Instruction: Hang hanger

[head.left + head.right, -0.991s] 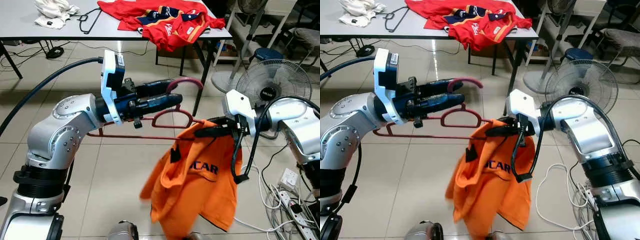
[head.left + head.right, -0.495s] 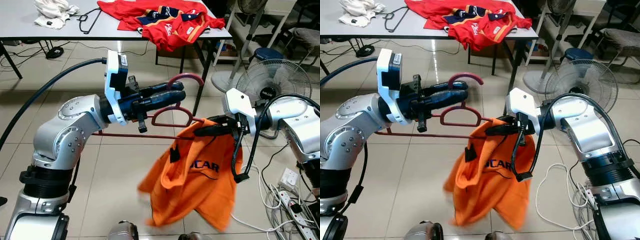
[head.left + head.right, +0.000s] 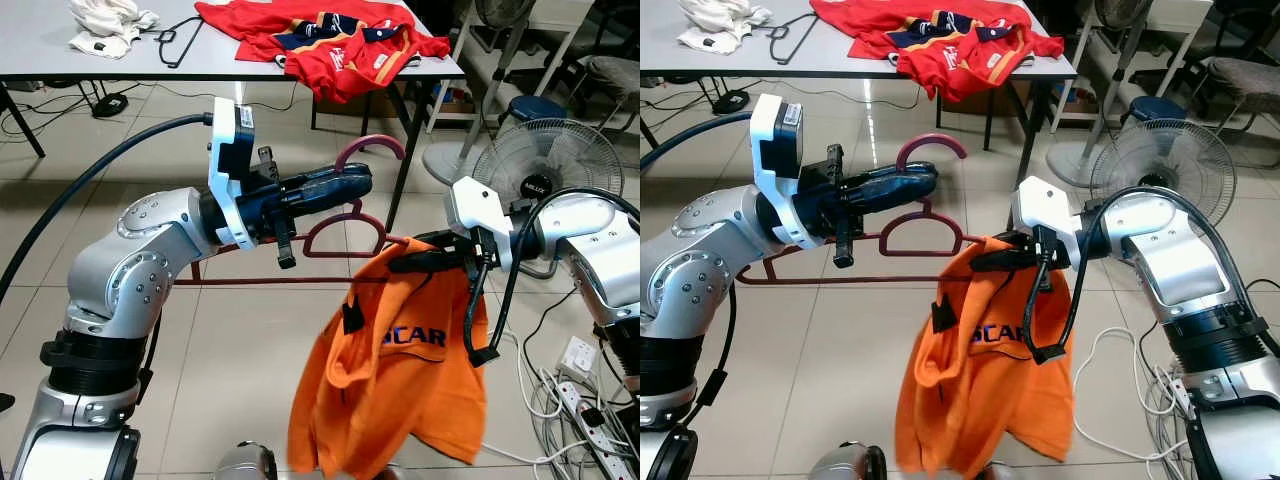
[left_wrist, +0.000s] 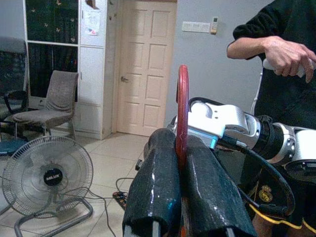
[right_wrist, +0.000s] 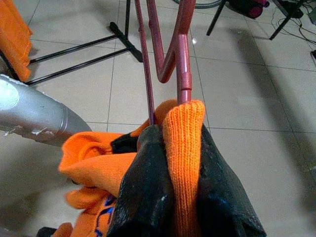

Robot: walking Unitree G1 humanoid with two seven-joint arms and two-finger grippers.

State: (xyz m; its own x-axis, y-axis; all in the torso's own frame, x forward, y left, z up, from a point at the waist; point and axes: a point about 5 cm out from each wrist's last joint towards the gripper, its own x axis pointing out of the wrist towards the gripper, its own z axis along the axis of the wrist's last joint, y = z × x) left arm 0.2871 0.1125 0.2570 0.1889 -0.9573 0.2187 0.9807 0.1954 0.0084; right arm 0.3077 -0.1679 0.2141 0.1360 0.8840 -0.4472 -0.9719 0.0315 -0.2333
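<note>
A dark red hanger [image 3: 345, 232] is held in mid-air over the tiled floor. My left gripper [image 3: 352, 186] is shut on its neck just below the hook [image 4: 182, 111]. An orange shirt [image 3: 400, 375] with dark lettering hangs from the hanger's right end. My right gripper [image 3: 400, 266] is shut on the shirt's orange ribbed collar [image 5: 182, 143] where it wraps that end of the hanger. The hanger's left arm and bottom bar [image 3: 820, 280] are bare, and the shirt droops down to the right.
Behind stands a grey table [image 3: 60, 55] with a red shirt [image 3: 320, 40], a white cloth [image 3: 108, 22] and a black hanger [image 3: 180, 40]. A pedestal fan [image 3: 545, 175] is at the right, with cables and a power strip [image 3: 585, 400] on the floor. A person [image 4: 276, 54] stands to the right.
The orange shirt has swung and now hangs straighter down. My left gripper has tilted the hanger slightly, so its left end sits lower.
</note>
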